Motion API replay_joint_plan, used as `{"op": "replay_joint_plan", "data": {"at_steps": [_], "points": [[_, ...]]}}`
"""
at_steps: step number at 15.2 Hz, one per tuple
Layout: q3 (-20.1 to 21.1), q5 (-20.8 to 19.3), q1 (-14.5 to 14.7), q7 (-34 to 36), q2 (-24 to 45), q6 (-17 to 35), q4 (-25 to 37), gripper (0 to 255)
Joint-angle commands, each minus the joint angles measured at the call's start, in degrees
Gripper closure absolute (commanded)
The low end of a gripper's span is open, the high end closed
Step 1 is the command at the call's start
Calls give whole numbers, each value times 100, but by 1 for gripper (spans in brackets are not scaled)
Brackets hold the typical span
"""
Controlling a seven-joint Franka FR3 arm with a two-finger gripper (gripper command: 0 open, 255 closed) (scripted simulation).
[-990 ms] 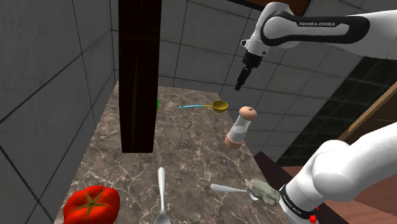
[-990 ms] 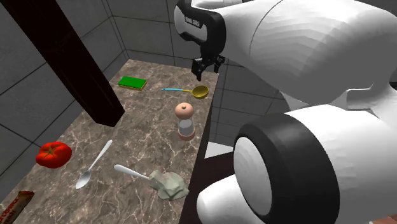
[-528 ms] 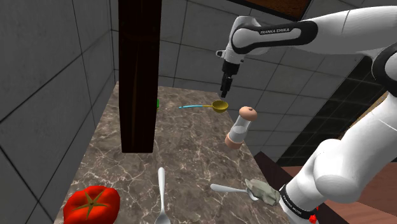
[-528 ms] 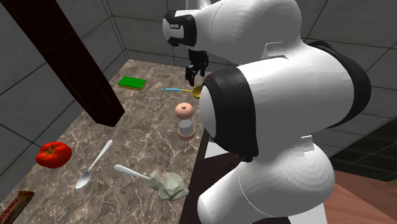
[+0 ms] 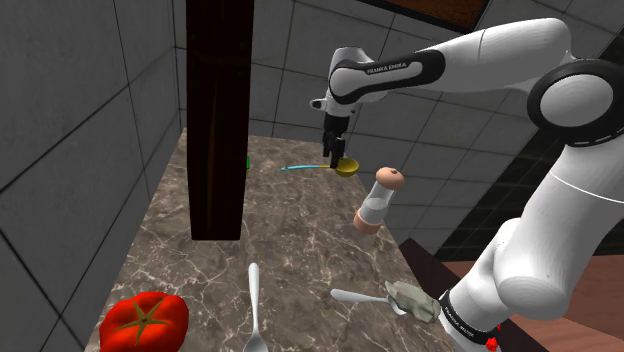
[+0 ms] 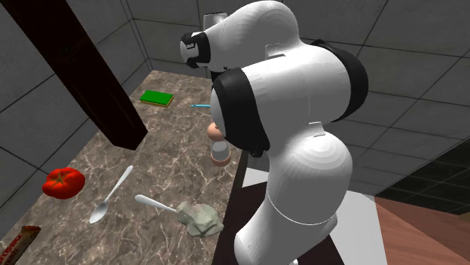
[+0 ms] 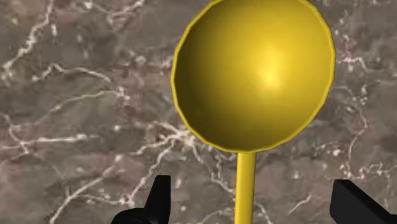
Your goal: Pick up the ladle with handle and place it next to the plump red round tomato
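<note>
The yellow-bowled ladle [image 7: 254,73] lay on the worktop [image 5: 290,240], well apart from the tomato [image 5: 145,320]. The pincer [image 7: 251,191] stood wide astride its thin neck; gripped there, the round stem could have twisted or slipped loose.

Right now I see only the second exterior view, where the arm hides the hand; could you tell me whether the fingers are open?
Observer: Yes, the wrist view shows the gripper open, fingers apart.
Operator: Is anything between them?
Observer: The ladle has its yellow stem between them, touching neither.
Operator: What stands nearest its bowl?
Observer: In the shoulder view, an upright shaker, beside the bowl and apart from it.
</note>
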Motion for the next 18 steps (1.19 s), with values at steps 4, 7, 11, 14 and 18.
{"op": "replay_joint_plan", "data": {"at_steps": [4,7,11,14,18], "points": [[17,22,11,-38,88,398,-318,0],[18,25,11,-40,98,441,-352,0],[18,25,11,-40,98,441,-352,0],[18,25,11,-40,98,440,-352,255],[17,25,11,-40,95,440,-355,255]]}}
